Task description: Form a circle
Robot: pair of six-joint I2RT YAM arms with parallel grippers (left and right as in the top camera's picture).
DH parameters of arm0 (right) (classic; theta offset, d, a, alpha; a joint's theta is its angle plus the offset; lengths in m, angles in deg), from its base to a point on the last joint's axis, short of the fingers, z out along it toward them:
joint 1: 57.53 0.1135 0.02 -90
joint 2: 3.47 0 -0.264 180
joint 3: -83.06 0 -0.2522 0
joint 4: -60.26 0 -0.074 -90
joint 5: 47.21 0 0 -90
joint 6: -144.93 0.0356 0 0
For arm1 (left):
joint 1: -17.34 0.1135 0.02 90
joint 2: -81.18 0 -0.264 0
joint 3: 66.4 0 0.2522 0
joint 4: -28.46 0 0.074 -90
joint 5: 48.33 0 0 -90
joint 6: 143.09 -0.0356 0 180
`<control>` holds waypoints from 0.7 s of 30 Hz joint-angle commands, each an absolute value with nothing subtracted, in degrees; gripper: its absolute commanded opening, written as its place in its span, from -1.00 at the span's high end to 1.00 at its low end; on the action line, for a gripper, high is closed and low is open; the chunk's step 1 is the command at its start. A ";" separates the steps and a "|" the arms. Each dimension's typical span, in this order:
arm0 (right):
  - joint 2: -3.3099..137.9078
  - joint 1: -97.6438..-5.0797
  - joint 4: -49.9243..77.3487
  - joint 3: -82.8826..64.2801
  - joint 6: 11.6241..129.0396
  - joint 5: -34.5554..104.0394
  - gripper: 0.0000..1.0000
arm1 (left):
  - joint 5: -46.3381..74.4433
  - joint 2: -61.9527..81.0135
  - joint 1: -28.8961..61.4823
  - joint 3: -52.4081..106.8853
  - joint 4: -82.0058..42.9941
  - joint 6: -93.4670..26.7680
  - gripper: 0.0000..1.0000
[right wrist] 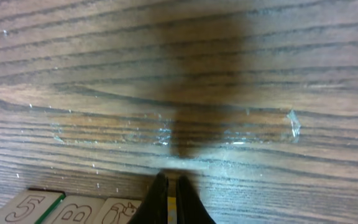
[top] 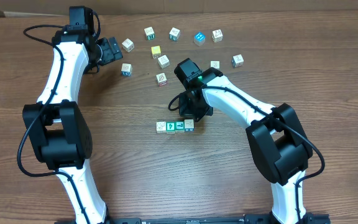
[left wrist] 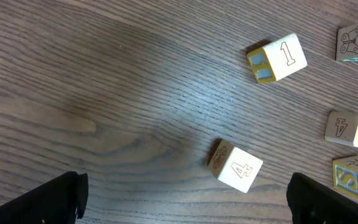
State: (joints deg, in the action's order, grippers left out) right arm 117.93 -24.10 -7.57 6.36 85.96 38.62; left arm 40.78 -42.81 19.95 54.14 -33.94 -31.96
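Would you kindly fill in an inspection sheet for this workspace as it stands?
Surface: brown wood-grain table, faint scuffs in the right wrist view.
Job's things: four small printed wooden cubes in a straight row mid-table; loose cubes of the same kind scattered on the far side; no circle formed.
Clutter: nothing seen.
Grippers: left gripper open, empty, by the far-left cubes; right gripper shut, nothing seen held, at the row's right end.
Cables: black cables loop along both arms.
Surroundings: tan strip beyond the far edge; cannot tell what it is.
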 commanded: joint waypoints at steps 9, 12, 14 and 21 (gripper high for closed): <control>118.06 -23.11 -8.24 6.01 85.04 37.97 0.93 | 40.57 -42.48 19.56 54.89 -33.94 -30.78 -0.99; 118.06 -22.70 -8.02 6.01 85.04 38.01 0.93 | 40.57 -42.48 19.56 54.89 -33.94 -30.78 -0.99; 118.06 -22.70 -8.02 6.01 85.04 38.03 0.93 | 40.59 -42.48 19.56 54.89 -33.94 -30.78 -0.99; 118.06 -22.70 -8.20 6.01 85.06 38.16 0.93 | 40.57 -42.48 19.56 54.89 -33.94 -30.78 -1.00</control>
State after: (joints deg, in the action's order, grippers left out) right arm 117.93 -22.89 -8.31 6.36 85.30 38.47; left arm 40.78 -42.81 19.95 54.14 -33.94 -31.96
